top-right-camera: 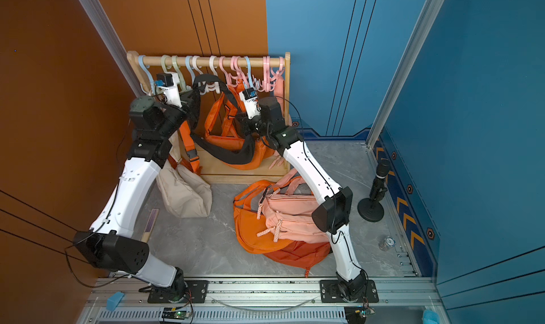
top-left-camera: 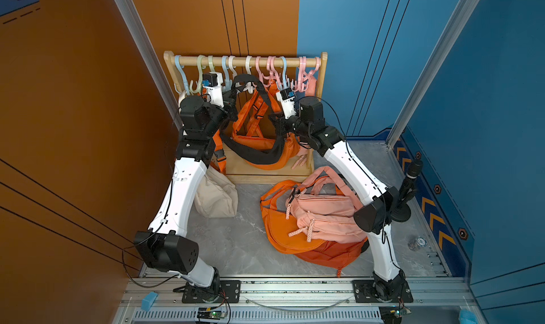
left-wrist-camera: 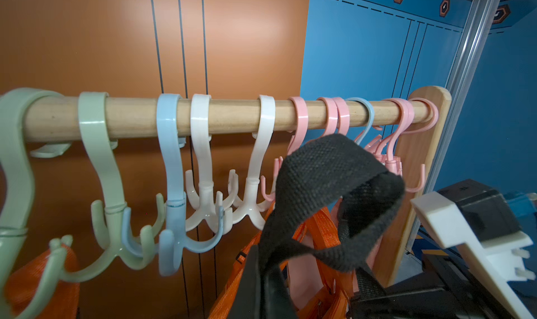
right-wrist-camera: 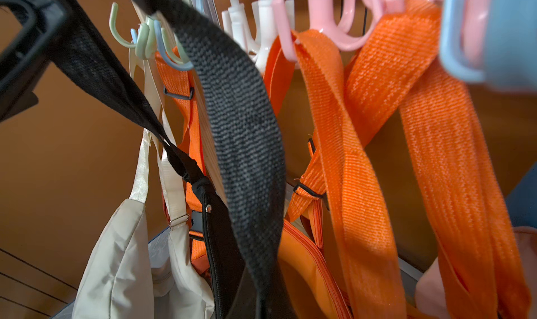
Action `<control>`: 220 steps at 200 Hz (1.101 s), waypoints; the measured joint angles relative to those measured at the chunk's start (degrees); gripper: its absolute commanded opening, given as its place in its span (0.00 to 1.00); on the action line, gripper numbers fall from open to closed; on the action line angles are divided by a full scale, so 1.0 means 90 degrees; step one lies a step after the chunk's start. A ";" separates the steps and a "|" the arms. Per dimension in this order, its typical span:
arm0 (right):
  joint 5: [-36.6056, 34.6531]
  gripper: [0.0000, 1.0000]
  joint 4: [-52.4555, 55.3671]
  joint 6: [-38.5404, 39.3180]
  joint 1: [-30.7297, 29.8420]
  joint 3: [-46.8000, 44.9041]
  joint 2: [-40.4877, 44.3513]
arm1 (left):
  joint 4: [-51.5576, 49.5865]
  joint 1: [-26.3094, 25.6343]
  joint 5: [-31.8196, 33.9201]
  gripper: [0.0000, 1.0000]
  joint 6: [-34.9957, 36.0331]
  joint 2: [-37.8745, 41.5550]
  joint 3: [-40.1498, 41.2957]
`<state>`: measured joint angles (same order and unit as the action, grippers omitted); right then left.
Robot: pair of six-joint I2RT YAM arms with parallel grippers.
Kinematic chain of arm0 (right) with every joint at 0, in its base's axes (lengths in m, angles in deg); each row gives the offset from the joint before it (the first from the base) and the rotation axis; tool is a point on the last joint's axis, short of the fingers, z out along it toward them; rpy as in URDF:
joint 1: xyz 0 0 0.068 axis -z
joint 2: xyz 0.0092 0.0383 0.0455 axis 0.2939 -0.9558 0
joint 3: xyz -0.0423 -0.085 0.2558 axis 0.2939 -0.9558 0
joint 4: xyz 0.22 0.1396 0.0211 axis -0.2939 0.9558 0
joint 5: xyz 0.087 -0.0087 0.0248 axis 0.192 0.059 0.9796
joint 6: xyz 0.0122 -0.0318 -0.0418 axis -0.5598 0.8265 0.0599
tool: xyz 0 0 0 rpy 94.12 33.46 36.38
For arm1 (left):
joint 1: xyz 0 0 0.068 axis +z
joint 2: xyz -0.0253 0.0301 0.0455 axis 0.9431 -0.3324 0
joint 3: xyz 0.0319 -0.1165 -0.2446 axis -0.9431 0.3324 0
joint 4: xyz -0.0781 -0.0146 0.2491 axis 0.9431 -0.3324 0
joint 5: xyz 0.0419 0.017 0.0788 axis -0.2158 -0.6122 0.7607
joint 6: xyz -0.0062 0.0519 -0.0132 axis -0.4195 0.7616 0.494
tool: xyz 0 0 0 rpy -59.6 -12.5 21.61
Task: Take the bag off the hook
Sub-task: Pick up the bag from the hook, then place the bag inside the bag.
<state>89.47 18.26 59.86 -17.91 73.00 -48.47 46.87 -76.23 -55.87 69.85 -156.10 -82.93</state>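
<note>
Top views both give us the wooden rack (top-left-camera: 323, 71) at the back of the desk (top-left-camera: 236, 243), and both arms are up at it, reaching in from either side, elbows low and wrists raised toward the rail (top-left-camera: 190, 60). Left arm (top-left-camera: 182, 184) rises steeply and bends inward at the wrist. Right arm (top-left-camera: 354, 166) leans in beside the rack's base, its wrist turned toward the middle. Between them hangs the black bag (top-left-camera: 259, 157), the one to come off, its body sagging low against an orange bag (top-left-camera: 253, 142) just above the rack's base. Its black strap (top-left-camera: 246, 78) arches up in front of the white hook (top-left-camera: 249, 86), and the two grippers are what keep it up there, the webbing already off the prongs. Left end effector (top-left-camera: 233, 99) is clamped shut on one run of that strap, and right end effector (top-left-camera: 272, 119) is closed tight on the other run, by my read. That leaves the loop spread between two grips, already clear of the prongs.
</note>
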 measured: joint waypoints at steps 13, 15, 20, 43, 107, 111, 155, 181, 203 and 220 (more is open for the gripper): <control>-0.0066 0.00 0.0039 0.0000 -0.0053 -0.0233 0.0202 | -0.0141 -0.0024 0.0005 0.00 0.0015 0.0163 0.0012; -0.0066 0.00 0.0046 0.0000 -0.0066 -0.0282 0.0250 | -0.0160 -0.0039 0.0007 0.00 0.0019 0.0206 0.0019; -0.0085 0.00 0.0063 0.0000 -0.0083 -0.0389 0.0364 | -0.0194 -0.0061 0.0022 0.00 0.0027 0.0291 0.0041; -0.0216 0.00 0.0039 0.0039 -0.0187 -0.1020 0.1049 | -0.0255 -0.0250 0.0046 0.00 0.0197 0.0850 0.0284; -0.0576 0.00 -0.0493 0.0384 -0.0510 -0.3366 0.3376 | -0.0316 -0.1003 -0.0044 0.00 0.0702 0.1987 0.1236; -0.0612 0.00 -0.0534 0.0389 -0.0522 -0.3543 0.3517 | -0.0330 -0.1078 -0.0041 0.00 0.0753 0.2042 0.1309; -0.1071 0.00 -0.0721 0.0508 -0.0831 -0.5117 0.4867 | -0.0619 -0.2047 -0.0012 0.00 0.1280 0.2555 0.1693; -0.1319 0.00 -0.0712 0.0590 -0.1069 -0.5676 0.5588 | -0.0687 -0.2584 0.0095 0.00 0.1535 0.2900 0.1826; -0.1593 0.00 -0.0699 0.0670 -0.1195 -0.6074 0.6249 | -0.0748 -0.3021 0.0192 0.00 0.1804 0.3130 0.1894; -0.1831 0.00 -0.0627 0.0724 -0.1209 -0.6365 0.6759 | -0.0867 -0.3296 0.0214 0.00 0.2047 0.3259 0.1943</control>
<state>72.99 12.62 66.38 -28.80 15.71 12.36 39.07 -105.89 -53.95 88.28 -126.77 -65.45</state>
